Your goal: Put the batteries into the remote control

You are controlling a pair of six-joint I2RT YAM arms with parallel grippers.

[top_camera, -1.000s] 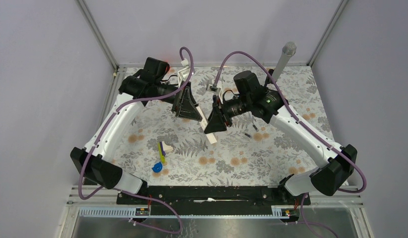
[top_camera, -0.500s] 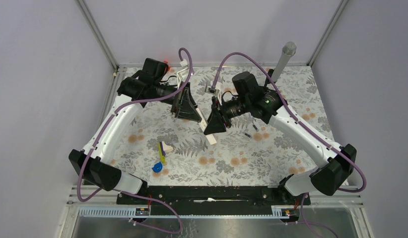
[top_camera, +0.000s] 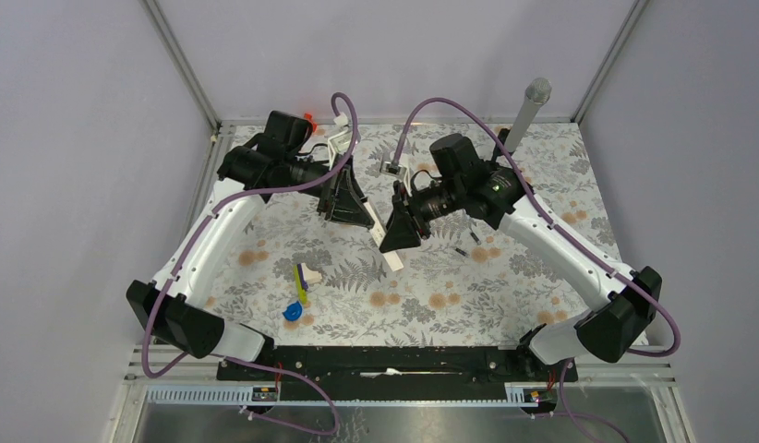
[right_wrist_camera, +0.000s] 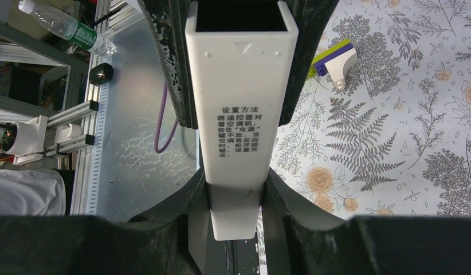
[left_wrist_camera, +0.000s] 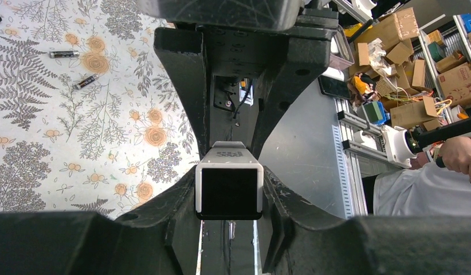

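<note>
Two grips, left claw (left_wrist_camera: 228,192), right claw (right_wrist_camera: 236,197), clamping remote control (right_wrist_camera: 239,103)

Bright, even overhead light: shadows on the tabletop (top_camera: 450,295) are soft and faint. The metal plate (right_wrist_camera: 130,160) shows mottled glare. Print on the remote control (right_wrist_camera: 239,114) is crisp, while the left end effector (left_wrist_camera: 228,195) and right end effector (right_wrist_camera: 236,200) sit near-black and blurred close to the lens — wrist-view edges stretch outward
</note>
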